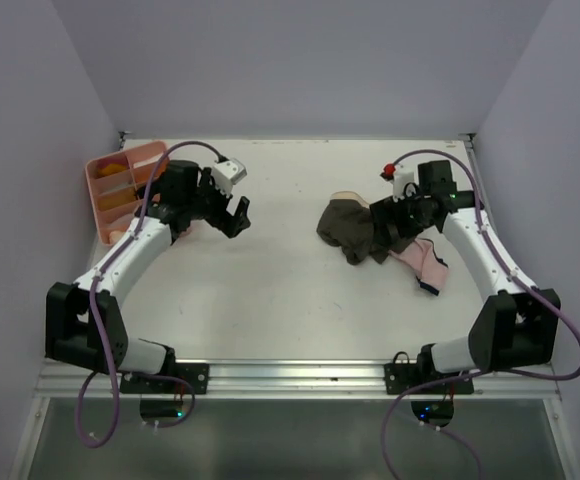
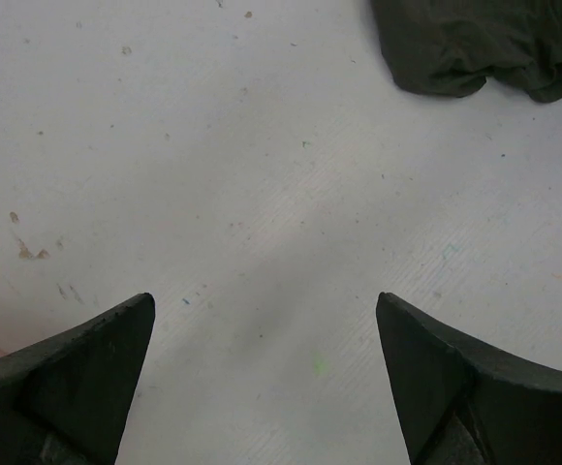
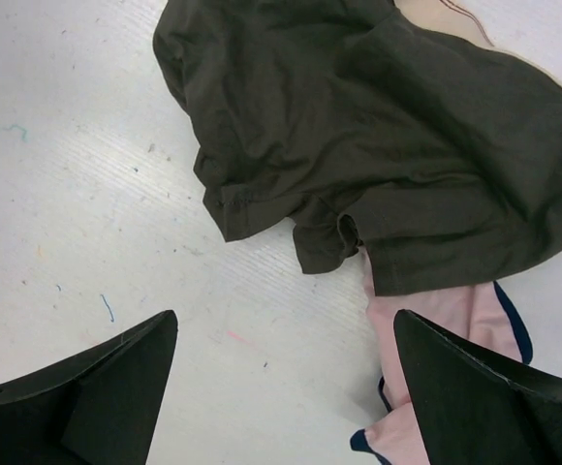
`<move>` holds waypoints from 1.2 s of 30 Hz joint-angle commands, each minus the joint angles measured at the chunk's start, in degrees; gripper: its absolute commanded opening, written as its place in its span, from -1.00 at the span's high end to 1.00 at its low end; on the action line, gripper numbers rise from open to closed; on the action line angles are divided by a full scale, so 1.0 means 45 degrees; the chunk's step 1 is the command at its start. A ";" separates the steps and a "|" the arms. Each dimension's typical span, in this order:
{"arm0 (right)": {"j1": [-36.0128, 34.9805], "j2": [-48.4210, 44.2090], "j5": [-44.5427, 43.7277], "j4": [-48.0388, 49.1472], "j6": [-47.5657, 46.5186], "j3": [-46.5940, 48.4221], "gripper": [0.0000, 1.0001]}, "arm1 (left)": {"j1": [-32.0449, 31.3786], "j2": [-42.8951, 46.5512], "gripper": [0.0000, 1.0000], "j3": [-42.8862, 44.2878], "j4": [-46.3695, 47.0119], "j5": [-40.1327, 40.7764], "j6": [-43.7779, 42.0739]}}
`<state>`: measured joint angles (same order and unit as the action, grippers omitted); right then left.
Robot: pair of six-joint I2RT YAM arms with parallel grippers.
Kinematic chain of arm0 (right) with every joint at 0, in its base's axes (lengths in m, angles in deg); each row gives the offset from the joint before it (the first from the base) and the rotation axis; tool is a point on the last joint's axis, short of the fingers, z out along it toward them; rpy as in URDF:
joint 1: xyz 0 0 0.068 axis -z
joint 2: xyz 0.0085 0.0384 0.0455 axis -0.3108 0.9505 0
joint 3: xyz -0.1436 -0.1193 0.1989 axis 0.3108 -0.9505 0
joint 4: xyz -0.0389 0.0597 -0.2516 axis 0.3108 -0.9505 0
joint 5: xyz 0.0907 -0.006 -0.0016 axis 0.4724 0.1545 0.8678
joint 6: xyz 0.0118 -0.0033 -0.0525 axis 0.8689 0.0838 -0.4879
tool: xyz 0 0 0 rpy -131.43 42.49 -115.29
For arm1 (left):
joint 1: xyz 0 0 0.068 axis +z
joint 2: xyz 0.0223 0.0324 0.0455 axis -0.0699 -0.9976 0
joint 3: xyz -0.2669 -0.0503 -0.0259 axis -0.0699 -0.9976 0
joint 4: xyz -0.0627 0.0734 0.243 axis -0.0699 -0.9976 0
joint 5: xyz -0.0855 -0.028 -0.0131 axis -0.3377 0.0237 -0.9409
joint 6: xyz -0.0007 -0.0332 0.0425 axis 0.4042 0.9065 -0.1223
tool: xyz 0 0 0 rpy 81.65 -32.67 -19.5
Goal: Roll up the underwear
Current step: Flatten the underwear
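Two pieces of underwear lie crumpled together right of centre in the top view. The dark olive-brown piece [image 1: 348, 232] lies partly over the pale pink piece [image 1: 422, 264], whose thin dark edging shows at its lower right end. In the right wrist view the dark cloth [image 3: 378, 145] fills the upper frame, with the pink cloth [image 3: 436, 329] coming out from under its lower edge.

The right gripper [image 1: 395, 225] is over this pile with its jaws spread wide and nothing between them [image 3: 286, 320]; it does not touch the cloth. The left gripper [image 1: 232, 215] is well apart at centre left, also open and holding nothing [image 2: 265, 305], above the bare white table [image 1: 270, 300]. Its camera catches the dark piece [image 2: 475, 44] at the upper right. A pink tray [image 1: 140, 150] sits at the upper left of the table.
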<state>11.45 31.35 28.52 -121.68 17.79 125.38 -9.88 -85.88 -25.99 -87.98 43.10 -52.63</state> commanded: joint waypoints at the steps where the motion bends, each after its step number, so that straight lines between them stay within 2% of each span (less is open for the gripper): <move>1: 0.0579 0.0504 0.0144 -0.0288 0.0194 0.0922 -0.98 | 0.0001 -0.0229 -1.00 0.0550 0.0970 -0.0081 0.0230; 3: 0.1184 0.1362 0.0145 -0.0424 0.0330 0.1996 -0.97 | 0.0020 -0.0835 -1.00 0.1211 0.1320 -0.0410 0.0405; 5: 0.1845 0.2574 0.0242 -0.0483 0.0604 0.3086 -0.97 | -0.0115 -0.2240 -1.00 0.2207 0.1108 -0.1212 0.0347; 8: 0.2433 0.4019 0.0321 -0.0483 0.1169 0.4453 -0.98 | -0.1285 -0.4194 -1.00 0.4434 0.0794 0.0208 0.0658; 12: 0.3216 0.6148 0.0613 -0.0483 0.2321 0.6156 -0.93 | -0.2127 -0.6108 -1.00 0.6231 0.2004 -0.0215 0.2004; 15: 0.3588 0.7457 0.0633 -0.0503 0.3180 0.7076 -0.89 | -0.2323 -0.7905 -0.75 0.7717 0.2977 -0.1054 0.3446; 18: 0.3744 0.8452 0.0672 -0.0464 0.3474 0.7604 -0.80 | -0.2538 -0.9176 -0.59 0.8305 0.4131 -0.1467 0.4484; 19: 0.3783 0.8630 0.0614 -0.0290 0.3959 0.7644 -0.78 | -0.2654 -0.9720 -0.57 0.8383 0.5140 -0.1584 0.5087; 23: 0.4075 0.9412 0.0379 0.0082 0.4568 0.7761 -0.68 | -0.3142 -1.1032 -0.53 0.9007 0.6106 -0.1039 0.5853; 28: 0.4311 1.0193 0.1549 0.0180 0.4843 0.7898 -0.55 | -0.3339 -1.2710 -0.50 0.9985 0.7041 -0.1896 0.7688; 32: 0.4311 1.0390 0.2545 0.0473 0.5057 0.7859 -0.33 | -0.3378 -1.3688 -0.37 1.0570 0.7747 -0.2873 0.9133; 36: 0.4311 1.0351 0.3308 0.0786 0.5272 0.7996 -0.24 | -0.3398 -1.4237 -0.30 1.0688 0.8371 -0.3322 1.0110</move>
<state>30.97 78.34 38.09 -120.44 39.67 158.50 -25.38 -148.98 19.39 -57.03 31.90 -13.53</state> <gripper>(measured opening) 0.631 0.661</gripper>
